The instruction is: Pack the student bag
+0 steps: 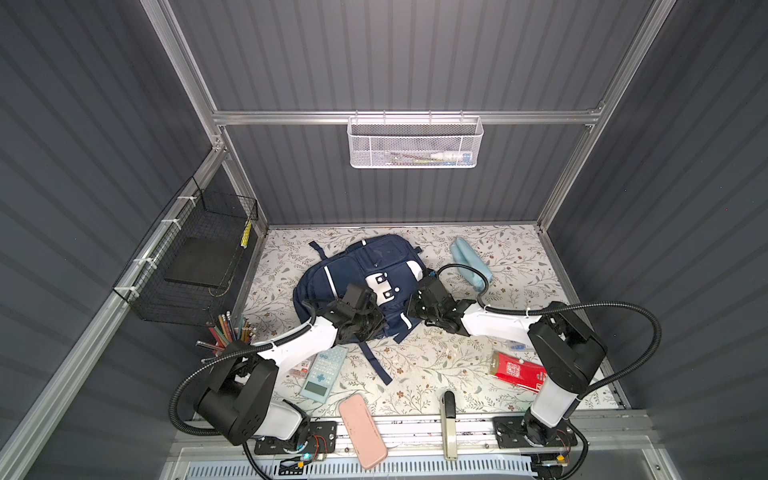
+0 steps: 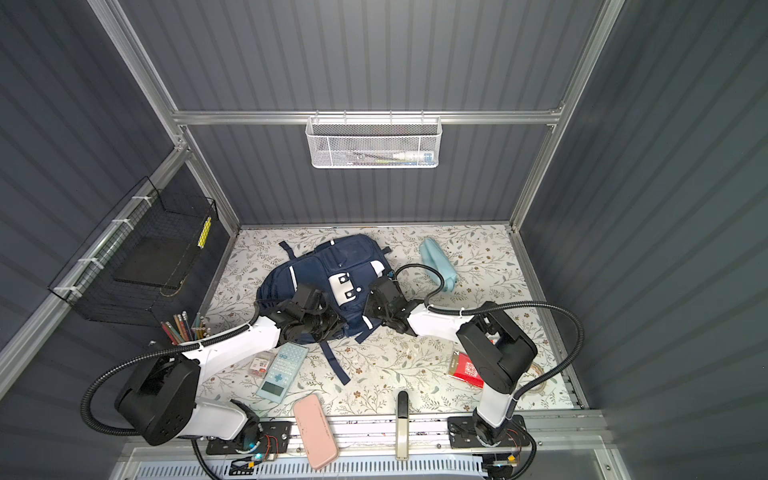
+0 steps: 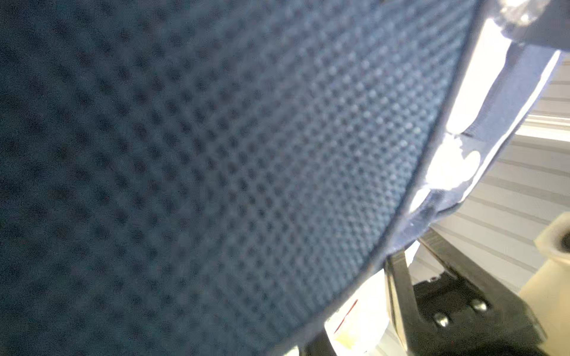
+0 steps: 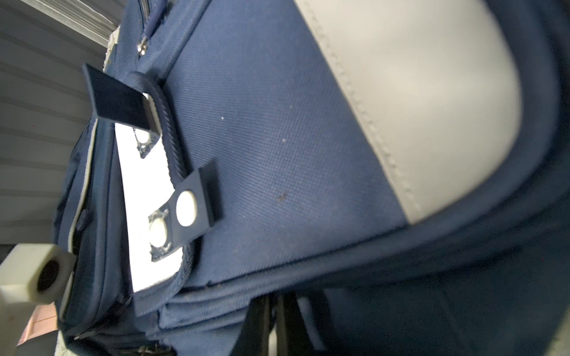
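While the student bag (image 1: 365, 266) lies pockets-up at the middle of the bench (image 1: 436, 365), towards the back wall, we see both claws set against its near end. The left claw (image 1: 365, 294) is where the left wrist view shows mesh cloth, and the right claw (image 1: 416, 300) is beside the white-patched pocket. The right claw is clenched, though we cannot make out whether cloth is caught in it. Nor can we tell whether the left claw has bitten on the hem lying at its tip. We judge the step to be a two-sided hold for raising or opening the bag. It would go best with both arms lifting evenly, so that the limp cloth neither twists nor slips from one side. The loose strap (image 1: 376, 361) trails forward and may drag. Open bench lies in front of the bag, between the calculator (image 1: 324, 374) and the red packet (image 1: 519, 370). The blue pouch (image 1: 469, 262) sits near on the right, crossed by the right arm's cable (image 1: 461, 268), and the pencil cup (image 1: 226, 332) stands close by the left arm.
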Tool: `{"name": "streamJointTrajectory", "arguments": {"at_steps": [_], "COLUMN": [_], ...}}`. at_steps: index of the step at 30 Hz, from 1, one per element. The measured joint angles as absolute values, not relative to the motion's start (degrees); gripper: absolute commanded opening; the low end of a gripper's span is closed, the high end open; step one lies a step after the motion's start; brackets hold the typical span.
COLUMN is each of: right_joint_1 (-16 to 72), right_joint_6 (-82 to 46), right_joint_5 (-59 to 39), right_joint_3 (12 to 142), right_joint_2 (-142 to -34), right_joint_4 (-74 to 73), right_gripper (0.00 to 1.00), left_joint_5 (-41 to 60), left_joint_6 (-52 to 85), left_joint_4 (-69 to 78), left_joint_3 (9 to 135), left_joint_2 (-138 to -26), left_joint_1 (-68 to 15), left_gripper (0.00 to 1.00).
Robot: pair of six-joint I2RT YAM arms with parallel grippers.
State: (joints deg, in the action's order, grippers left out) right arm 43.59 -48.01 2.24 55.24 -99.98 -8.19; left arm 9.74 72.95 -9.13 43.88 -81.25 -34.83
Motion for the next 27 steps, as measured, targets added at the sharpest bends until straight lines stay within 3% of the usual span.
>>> {"name": "streamJointTrajectory", "arguments": {"at_steps": [27], "right_joint_1": [38.2], "right_joint_6": [-44.8], "right_joint_5": [-3.6], "right_joint_3": [54.5], "right_joint_2": [-97.8], "right_joint_4": [-6.2], "right_gripper": [0.0], "left_joint_5": [14.9], "left_joint_6": [70.0], "left_joint_4": [-15.4], "left_joint_3": [37.0], "left_joint_2": [-68.2], "left_joint_1": [-26.5], "left_gripper": [0.0]}}
